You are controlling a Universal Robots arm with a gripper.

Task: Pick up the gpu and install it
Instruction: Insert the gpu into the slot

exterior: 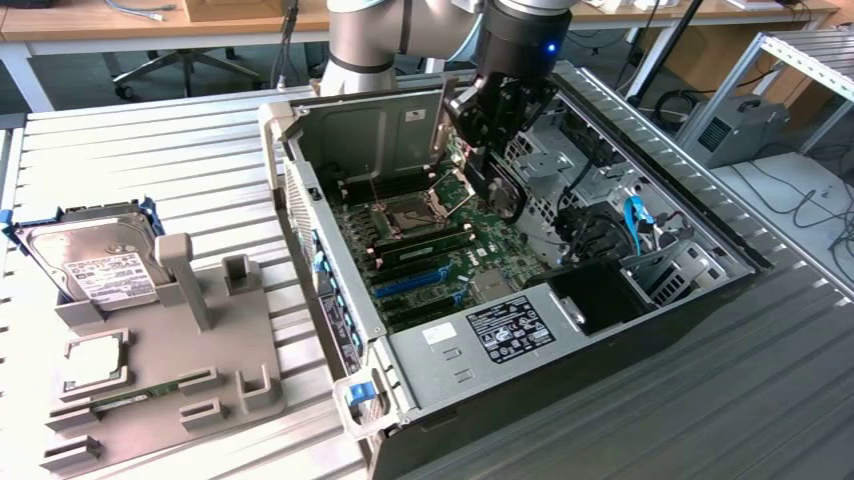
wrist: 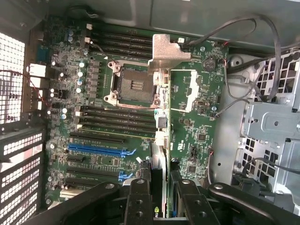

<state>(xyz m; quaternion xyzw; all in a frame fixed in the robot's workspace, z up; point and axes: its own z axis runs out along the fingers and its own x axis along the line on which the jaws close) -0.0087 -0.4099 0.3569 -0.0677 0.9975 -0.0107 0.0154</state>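
My gripper (exterior: 489,138) hangs inside the open computer case (exterior: 694,235), over the motherboard (exterior: 427,250). It is shut on the gpu (exterior: 499,192), which hangs below it with its black fan shroud facing the exterior view's left. In the wrist view I see the gpu (wrist: 167,52) edge-on, running from between the black fingers (wrist: 140,197) out to its silver end bracket. The gripper (wrist: 162,190) holds the card above the motherboard (wrist: 108,93), beside the empty processor socket (wrist: 132,85). The blue expansion slot (wrist: 96,148) lies off to one side of the card.
A grey fixture (exterior: 180,345) at the exterior view's left holds a hard drive (exterior: 91,260), a memory stick (exterior: 134,392) and a processor (exterior: 91,362). Drive cages and cables (exterior: 638,215) crowd the case's right side. Metal case walls (wrist: 18,154) enclose the board.
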